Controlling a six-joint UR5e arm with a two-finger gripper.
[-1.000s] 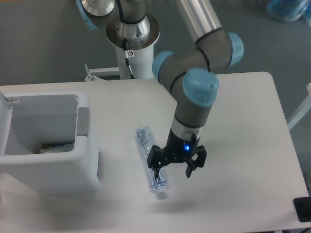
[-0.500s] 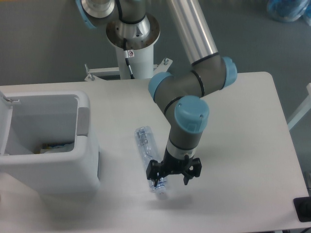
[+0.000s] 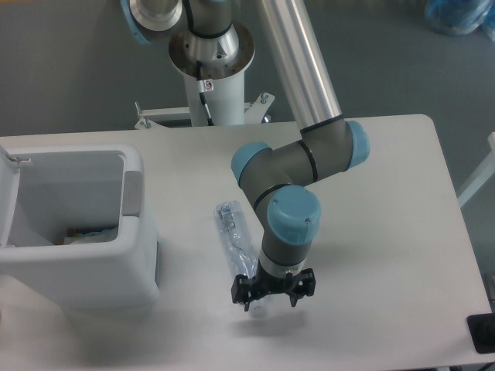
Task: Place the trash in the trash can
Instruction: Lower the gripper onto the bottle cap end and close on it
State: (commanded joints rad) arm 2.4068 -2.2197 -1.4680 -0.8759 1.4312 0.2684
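Wrapper [image 3: 85, 232] in trash can [image 3: 131, 263]. Bottle [image 3: 234, 243] on counter [image 3: 387, 232], ungrasped; gripper [image 3: 271, 292] spread over cap end. Binning outstanding.

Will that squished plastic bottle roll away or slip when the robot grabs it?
The bottle looks clear, thin and empty, so it is probably light and may squash more when squeezed. Lying on its side on the smooth table, it could roll or skid. The gripper is at its cap end, so the far end might swing.
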